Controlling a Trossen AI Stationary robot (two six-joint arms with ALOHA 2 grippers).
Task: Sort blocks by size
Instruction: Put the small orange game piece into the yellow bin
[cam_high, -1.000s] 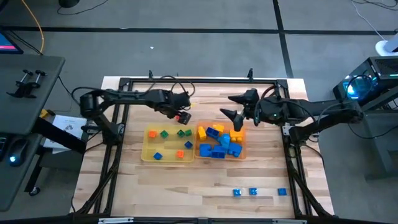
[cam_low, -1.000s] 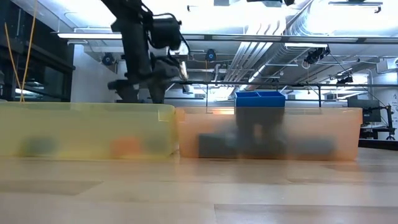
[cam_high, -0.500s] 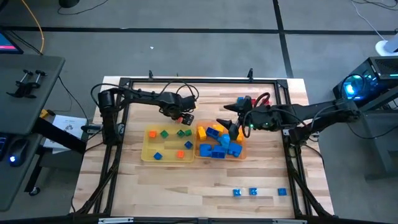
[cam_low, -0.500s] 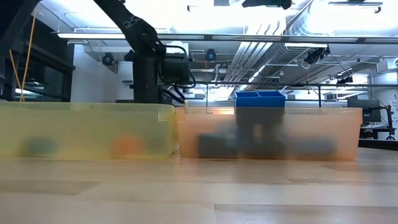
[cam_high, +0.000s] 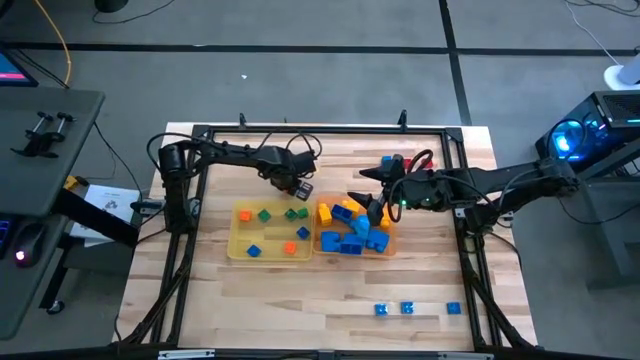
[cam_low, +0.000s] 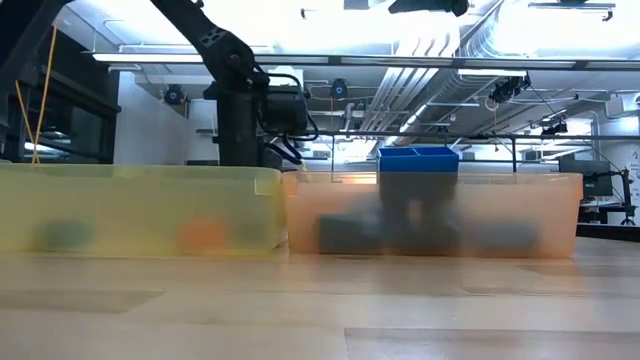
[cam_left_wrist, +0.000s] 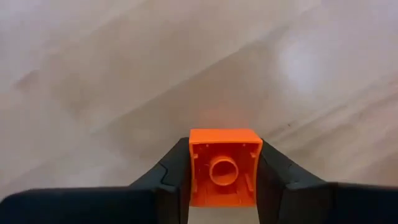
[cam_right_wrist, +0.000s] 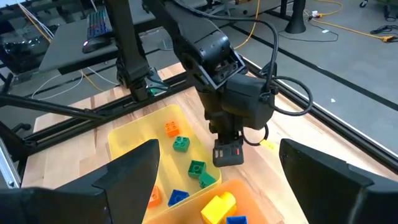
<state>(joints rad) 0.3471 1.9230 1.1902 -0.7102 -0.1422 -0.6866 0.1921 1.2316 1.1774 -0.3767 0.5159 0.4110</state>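
Orange plastic shows at the bottom centre of our left wrist view: the left end effector has its two fingers clamped on the flat sides of one small orange block, its hollow underside and inner tube facing the camera. From above, we place this end effector just beyond the far edge of the yellow tray, over bare counter. We judge the block light, rigid and slick, so a squeeze on opposite flat walls, as here, suits it; a corner grip could let it twist out. The right end effector hangs with jaws wide apart over the far left part of the orange tray, holding nothing. Other blocks lie in both trays, smaller ones in the yellow, bigger blue and yellow ones in the orange, and three blue blocks sit near the counter's front right.
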